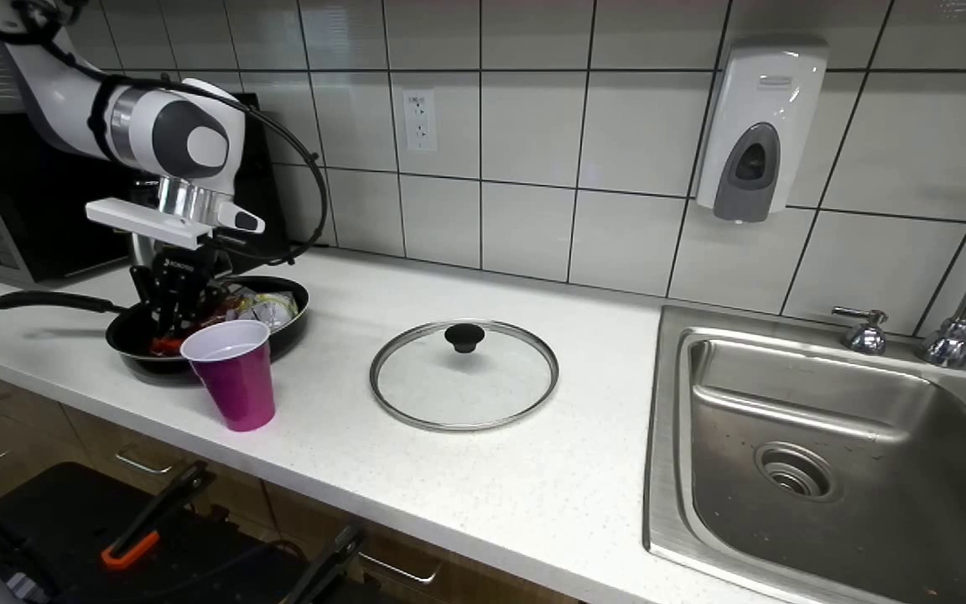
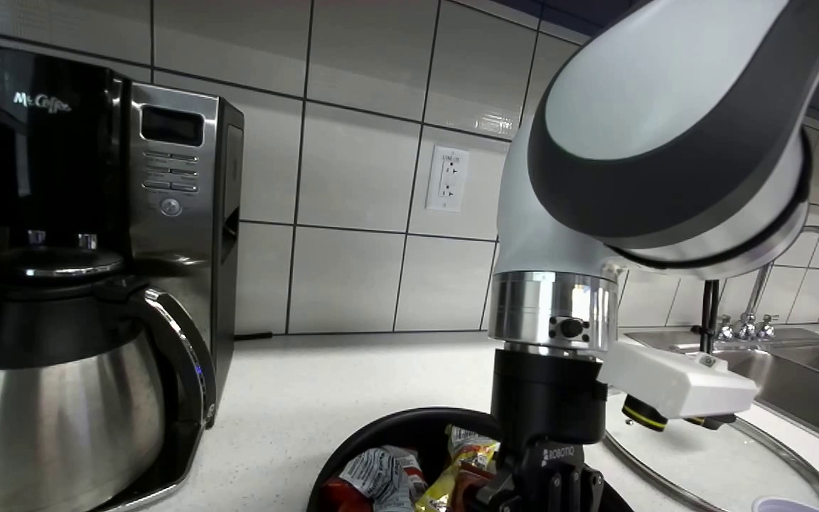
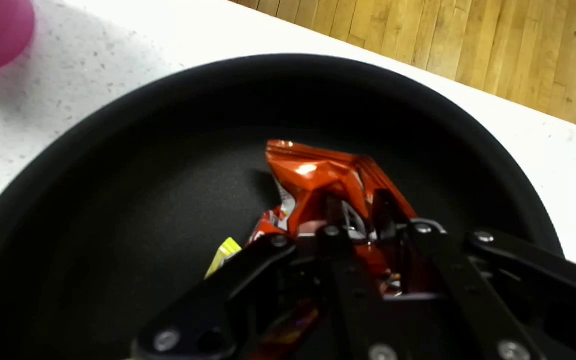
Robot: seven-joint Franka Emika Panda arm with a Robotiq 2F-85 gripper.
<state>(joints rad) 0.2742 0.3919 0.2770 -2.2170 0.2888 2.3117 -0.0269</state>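
My gripper [image 3: 358, 197] reaches down into a black frying pan [image 3: 133, 190]. Its fingers stand slightly apart, at a shiny red packet [image 3: 313, 172] on the pan's floor. Red wrapper shows in the gap between them; neither finger visibly pinches it. Beside the red packet a yellow packet [image 3: 224, 256] pokes out from under the gripper's linkage. In an exterior view a silver and red packet [image 2: 381, 476] and a yellow packet [image 2: 463, 455] lie in the pan, and the fingertips are cut off below. The gripper [image 1: 166, 331] hides part of the pan in an exterior view.
A magenta cup [image 1: 236, 382] stands close against the pan's near side. Farther along the white counter lies a glass lid [image 1: 464, 382] with a black knob, then a steel sink [image 1: 667, 436]. A coffee maker [image 2: 182, 178] stands behind the pan, whose handle [image 1: 55, 299] points away from the cup.
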